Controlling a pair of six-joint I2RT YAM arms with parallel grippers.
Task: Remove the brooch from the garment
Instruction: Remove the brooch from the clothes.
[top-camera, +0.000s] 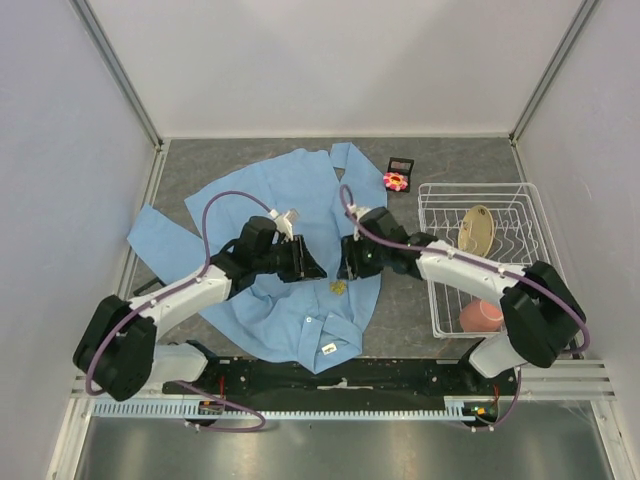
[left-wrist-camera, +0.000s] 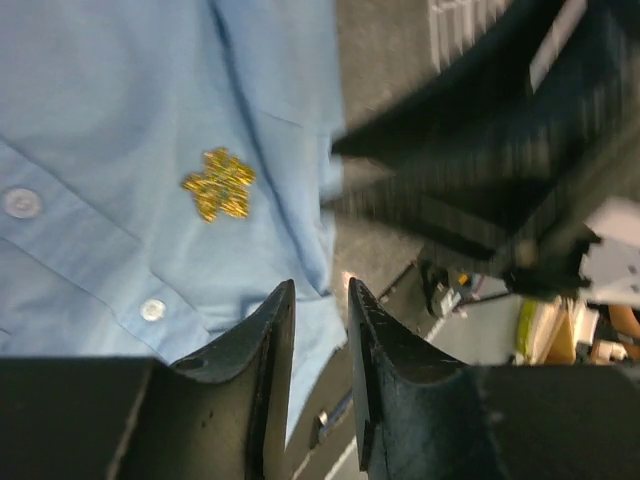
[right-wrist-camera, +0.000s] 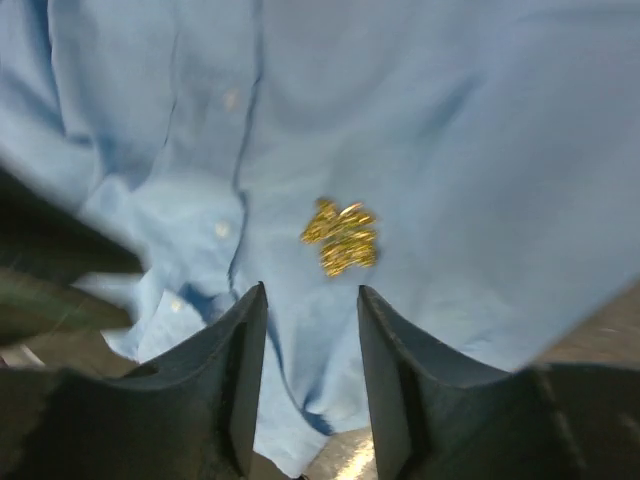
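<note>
The brooch, gold and glittery, lies on the light blue shirt. The left gripper is narrowly parted and the right gripper wider; both are empty near the gold brooch.

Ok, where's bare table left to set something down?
Bare grey table shows at the far-left corner beside the light blue shirt, and far-right beyond the white wire basket. Crowded at mid-shirt, where the left gripper and right gripper hover close.

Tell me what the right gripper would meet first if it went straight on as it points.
The right gripper would probably meet the garment first, beside the gold brooch; depth is unclear.
</note>
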